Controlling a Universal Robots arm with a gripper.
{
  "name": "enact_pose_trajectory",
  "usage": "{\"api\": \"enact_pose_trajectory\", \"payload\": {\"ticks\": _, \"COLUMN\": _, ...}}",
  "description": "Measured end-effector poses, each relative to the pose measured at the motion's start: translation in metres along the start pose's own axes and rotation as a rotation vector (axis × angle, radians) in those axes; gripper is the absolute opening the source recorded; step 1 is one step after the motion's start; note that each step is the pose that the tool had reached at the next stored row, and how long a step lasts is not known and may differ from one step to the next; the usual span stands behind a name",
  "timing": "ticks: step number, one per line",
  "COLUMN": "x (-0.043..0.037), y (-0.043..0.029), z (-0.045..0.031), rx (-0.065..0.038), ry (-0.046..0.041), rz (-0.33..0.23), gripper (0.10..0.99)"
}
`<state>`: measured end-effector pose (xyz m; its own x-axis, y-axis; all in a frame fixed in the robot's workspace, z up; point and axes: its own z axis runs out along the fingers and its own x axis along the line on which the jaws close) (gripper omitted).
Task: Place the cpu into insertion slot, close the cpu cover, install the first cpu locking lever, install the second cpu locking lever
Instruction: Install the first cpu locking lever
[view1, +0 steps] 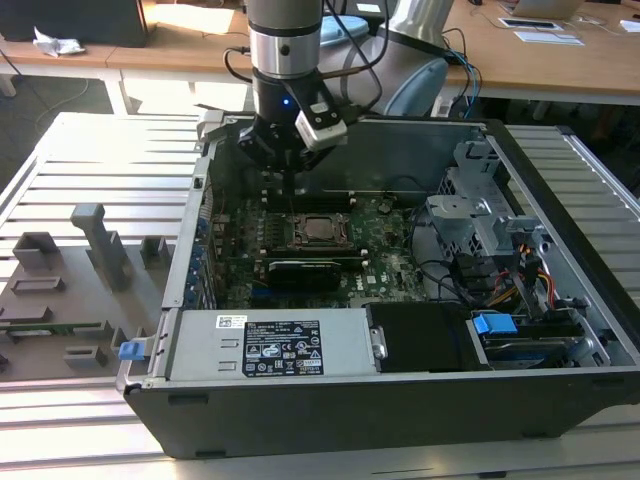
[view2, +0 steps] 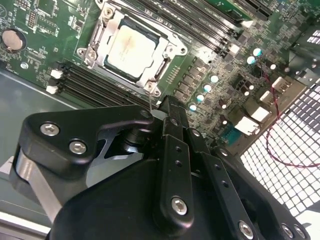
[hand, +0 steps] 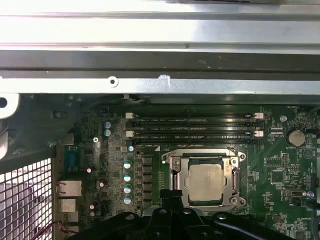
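The cpu (view2: 131, 50) lies flat in the insertion slot (view1: 318, 231) on the green motherboard, its pale metal top facing up. The cpu cover (view2: 95, 47) is down over it as a silvery frame, as the first wrist view also shows around the cpu (hand: 206, 182). A thin wire locking lever (view2: 150, 95) rises from a socket corner up to my gripper (view2: 167, 102). The gripper (view1: 290, 178) hangs just behind the socket inside the case, fingers together. I cannot tell whether the lever is clamped between them or only touching.
Black memory slots (hand: 195, 127) run beside the socket, with the case's metal wall (hand: 160, 65) beyond. A black heatsink block (view1: 300, 272), the power supply (view1: 270, 345) and a drive cage (view1: 480, 215) crowd the case. A grey fixture tray (view1: 70, 280) lies at the exterior view's left.
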<state>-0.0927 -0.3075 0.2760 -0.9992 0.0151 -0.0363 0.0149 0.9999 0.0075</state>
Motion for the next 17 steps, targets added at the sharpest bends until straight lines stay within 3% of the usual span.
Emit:
{"api": "enact_pose_trajectory", "payload": {"ticks": 9, "x": 0.0076, "y": 0.0072, "z": -0.0002, "rx": -0.001, "ry": 0.0001, "rz": 0.0, "gripper": 0.106}}
{"api": "enact_pose_trajectory", "payload": {"ticks": 11, "x": 0.0106, "y": 0.0115, "z": -0.0001, "rx": -0.001, "ry": 0.0001, "rz": 0.0, "gripper": 0.106}}
{"api": "enact_pose_trajectory", "payload": {"ticks": 13, "x": 0.0165, "y": 0.0234, "z": 0.0012, "rx": -0.001, "ry": 0.0002, "rz": 0.0, "gripper": 0.106}}
{"api": "enact_pose_trajectory", "payload": {"ticks": 17, "x": 0.016, "y": 0.0252, "z": 0.0061, "rx": -0.001, "ry": 0.0002, "rz": 0.0, "gripper": 0.106}}
